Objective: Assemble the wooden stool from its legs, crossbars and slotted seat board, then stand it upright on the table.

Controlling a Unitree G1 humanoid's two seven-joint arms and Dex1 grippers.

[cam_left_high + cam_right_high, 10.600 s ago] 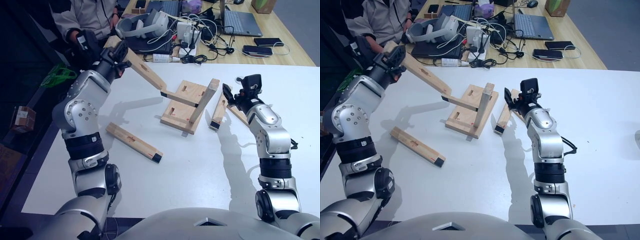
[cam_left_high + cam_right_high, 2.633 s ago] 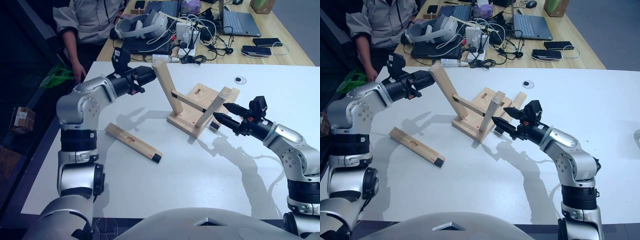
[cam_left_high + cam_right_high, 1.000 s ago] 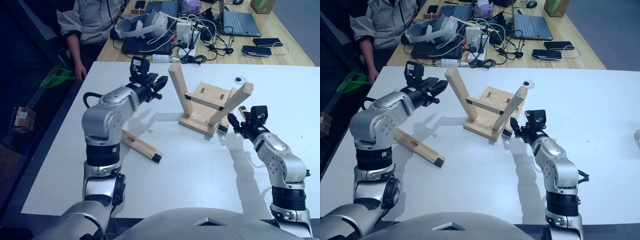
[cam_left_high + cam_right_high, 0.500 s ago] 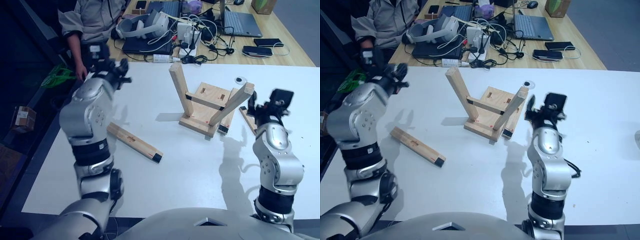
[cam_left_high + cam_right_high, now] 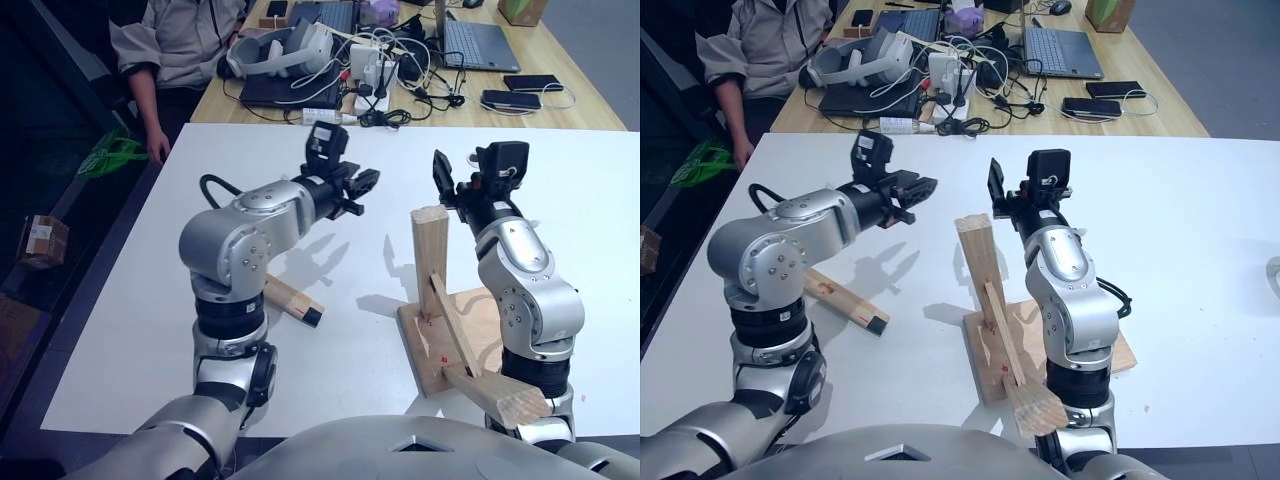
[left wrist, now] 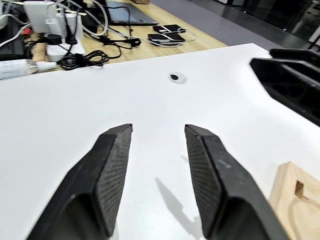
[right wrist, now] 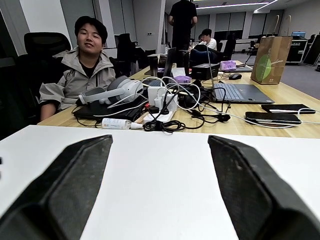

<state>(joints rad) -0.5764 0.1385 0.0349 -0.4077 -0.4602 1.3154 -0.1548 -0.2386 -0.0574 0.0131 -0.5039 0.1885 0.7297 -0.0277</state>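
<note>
The white table carries my half-built stool near its front edge: the seat board lies flat, two legs standing up from it. My left gripper and right gripper hang spread, holding nothing. A loose leg lies beneath my left arm.

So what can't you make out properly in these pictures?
Loose leg: head views, far end hidden behind the left arm.
Seat board: head views, one side covered by the right arm.
Left wrist view: seat board cut off by the picture's edge.
</note>
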